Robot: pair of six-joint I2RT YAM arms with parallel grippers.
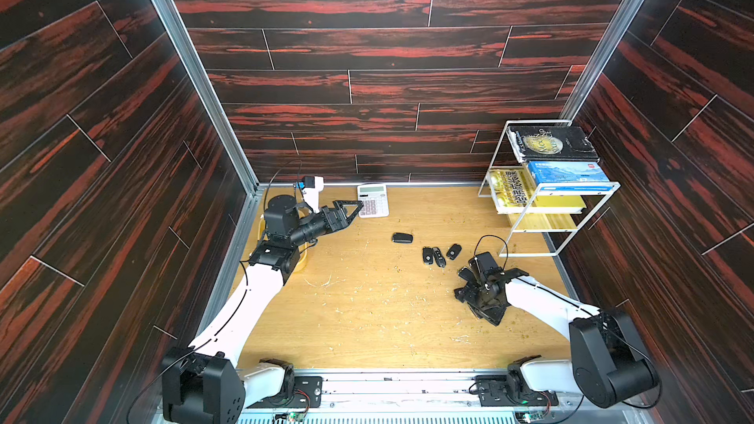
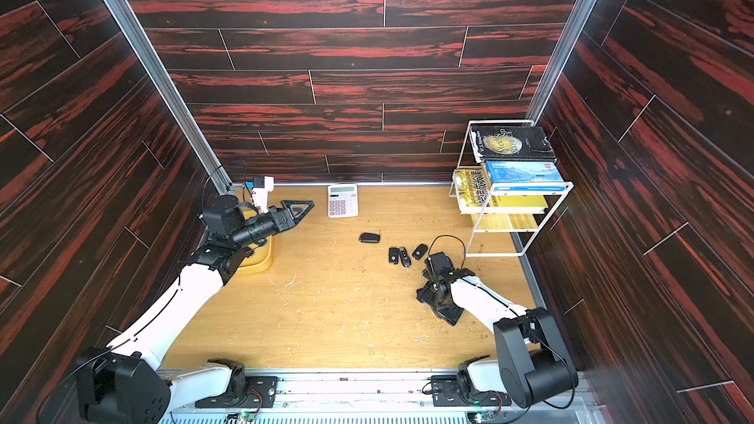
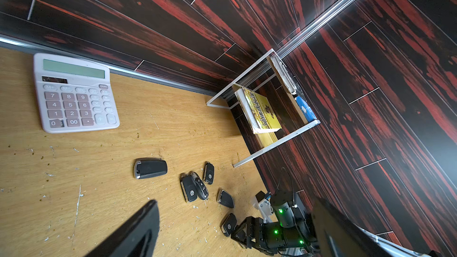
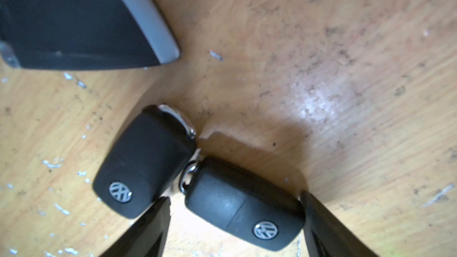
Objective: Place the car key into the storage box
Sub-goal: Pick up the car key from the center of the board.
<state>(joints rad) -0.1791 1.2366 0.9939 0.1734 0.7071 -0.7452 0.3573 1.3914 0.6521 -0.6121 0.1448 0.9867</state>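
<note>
Several black car keys lie on the wooden table, among them a larger key (image 1: 402, 237) and a cluster of three (image 1: 438, 256). My right gripper (image 1: 473, 293) (image 4: 235, 226) points down at the table. It is open, with its fingers on either side of a car key (image 4: 243, 206) with a round silver badge. That key lies flat, close to one finger and apart from the other. A second badged key (image 4: 146, 161) touches its end. My left gripper (image 1: 347, 210) (image 3: 236, 202) hangs open and empty near the calculator. The yellow storage box (image 2: 263, 254) lies mostly hidden under my left arm.
A white calculator (image 1: 373, 200) lies by the back wall. A white wire book rack (image 1: 546, 189) holding books stands in the back right corner. A silver-edged key (image 4: 81, 21) lies just beyond the right gripper. Crumbs and scratches mark the table.
</note>
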